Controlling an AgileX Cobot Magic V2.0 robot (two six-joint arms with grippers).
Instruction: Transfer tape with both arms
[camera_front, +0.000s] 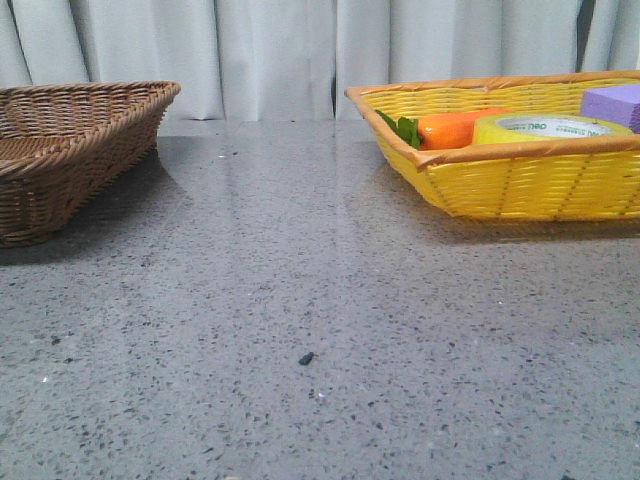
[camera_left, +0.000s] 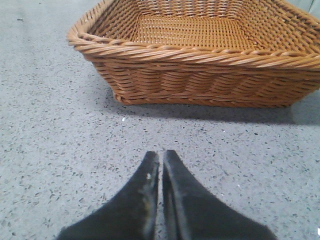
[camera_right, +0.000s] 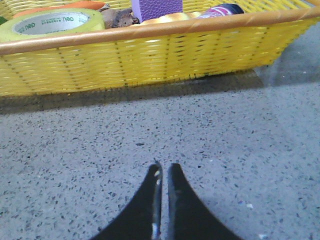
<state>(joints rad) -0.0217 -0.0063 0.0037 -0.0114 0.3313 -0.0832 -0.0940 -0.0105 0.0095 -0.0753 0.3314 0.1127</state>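
The yellow tape roll (camera_front: 548, 128) lies flat in the yellow basket (camera_front: 520, 185) at the right of the table, between an orange carrot (camera_front: 455, 128) and a purple block (camera_front: 612, 103). It also shows in the right wrist view (camera_right: 50, 24), inside the basket (camera_right: 150, 57). My right gripper (camera_right: 164, 167) is shut and empty over bare table, short of the basket's near wall. My left gripper (camera_left: 161, 155) is shut and empty over the table in front of the brown wicker basket (camera_left: 200, 65). Neither gripper shows in the front view.
The brown wicker basket (camera_front: 70, 150) stands empty at the left. The yellow basket also holds a purple block (camera_right: 156, 7), a gold roll (camera_right: 170, 18) and other small items. Grey speckled tabletop (camera_front: 300, 300) lies between the baskets. White curtains hang behind.
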